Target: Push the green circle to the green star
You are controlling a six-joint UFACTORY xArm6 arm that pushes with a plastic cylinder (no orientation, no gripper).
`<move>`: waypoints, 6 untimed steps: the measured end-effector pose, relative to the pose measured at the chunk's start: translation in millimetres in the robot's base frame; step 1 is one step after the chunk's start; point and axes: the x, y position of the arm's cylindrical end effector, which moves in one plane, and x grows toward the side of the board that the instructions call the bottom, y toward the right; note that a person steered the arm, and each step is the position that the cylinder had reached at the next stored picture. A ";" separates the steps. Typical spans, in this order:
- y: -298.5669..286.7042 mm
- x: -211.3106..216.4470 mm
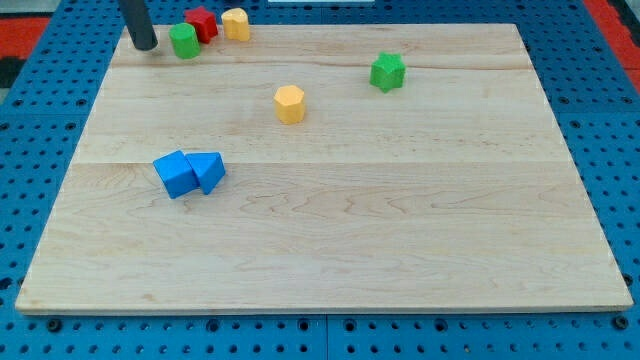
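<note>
The green circle (184,41) stands near the board's top left edge, touching a red block (203,23) on its upper right. The green star (387,71) sits far to the view's right, in the upper right part of the board. My tip (145,44) is just left of the green circle, with a small gap between them. The rod rises out of the view's top.
A yellow block (236,23) stands right of the red block at the top edge. A yellow hexagon (289,104) lies between the circle and the star, lower down. Two blue blocks (189,172) sit together at the left middle of the wooden board (330,250).
</note>
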 end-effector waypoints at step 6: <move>72.1 0.9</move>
